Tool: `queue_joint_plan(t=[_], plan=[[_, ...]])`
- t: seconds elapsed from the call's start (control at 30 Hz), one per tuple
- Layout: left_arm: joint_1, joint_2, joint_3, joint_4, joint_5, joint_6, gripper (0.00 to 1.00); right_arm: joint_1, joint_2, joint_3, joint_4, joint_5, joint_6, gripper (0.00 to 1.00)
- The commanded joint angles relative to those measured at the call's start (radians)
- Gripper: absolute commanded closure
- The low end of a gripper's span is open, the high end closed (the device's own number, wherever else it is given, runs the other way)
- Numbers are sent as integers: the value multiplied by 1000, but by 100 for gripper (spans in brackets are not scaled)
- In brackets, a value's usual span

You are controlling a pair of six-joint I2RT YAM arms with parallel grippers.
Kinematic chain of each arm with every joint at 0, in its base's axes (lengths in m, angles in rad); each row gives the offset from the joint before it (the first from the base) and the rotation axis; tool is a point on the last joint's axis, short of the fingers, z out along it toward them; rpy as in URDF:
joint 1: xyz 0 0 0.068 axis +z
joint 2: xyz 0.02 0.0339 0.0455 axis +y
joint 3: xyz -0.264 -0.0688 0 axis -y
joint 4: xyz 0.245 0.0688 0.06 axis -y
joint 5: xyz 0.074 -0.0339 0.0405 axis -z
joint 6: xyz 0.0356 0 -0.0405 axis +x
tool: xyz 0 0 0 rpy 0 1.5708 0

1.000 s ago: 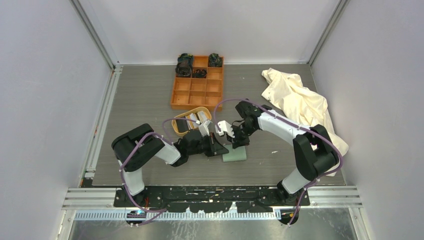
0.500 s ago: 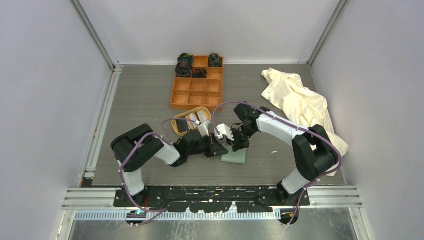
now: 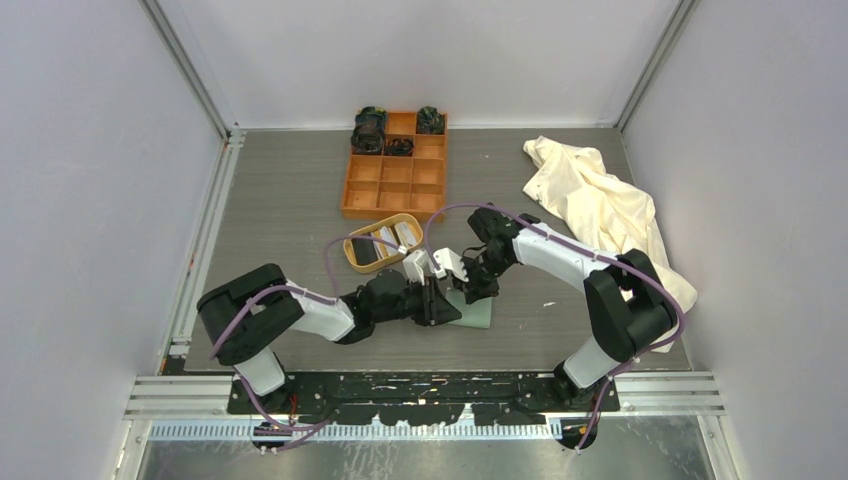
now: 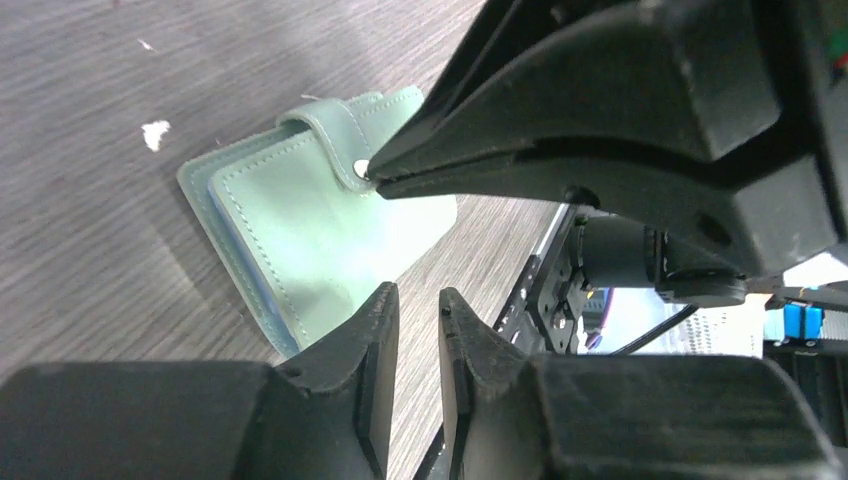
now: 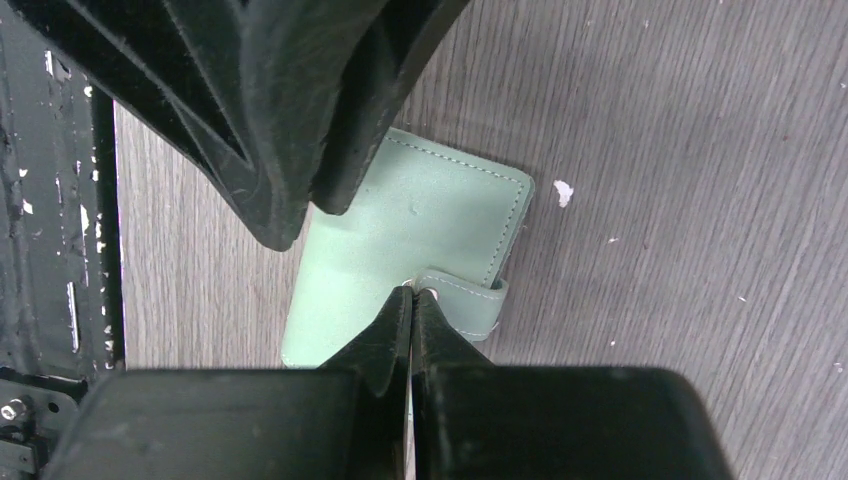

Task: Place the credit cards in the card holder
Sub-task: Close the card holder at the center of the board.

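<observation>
A: Holder (image 3: 472,314), state?
B: Sage green, stitched edges. Folded shut, flat on the table (image 3: 280,200). Strap tab (image 4: 330,135) arches over the top cover and ends at a snap stud.
A: Cards (image 3: 388,238)?
B: White and dark, in the oval tray (image 3: 350,260), near the holder, not touching it.

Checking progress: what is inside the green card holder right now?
The card holder lies folded shut, so its pockets are covered. Only a thin pale-blue edge shows between the covers; whether cards are in it cannot be told.
</observation>
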Motion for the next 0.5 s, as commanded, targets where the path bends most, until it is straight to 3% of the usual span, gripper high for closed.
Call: queue_joint_plan(t=[0.0, 0.2, 0.47], plan=[[-15, 30, 36, 6, -63, 38, 79, 2, -14, 0, -33, -27, 12, 99], [-12, 140, 65, 15, -112, -61, 99, 1, -21, -3, -37, -33, 10, 99], [-11, 141, 69, -145, -170, -92, 100, -9, -43, 12, -53, -62, 18, 99]])
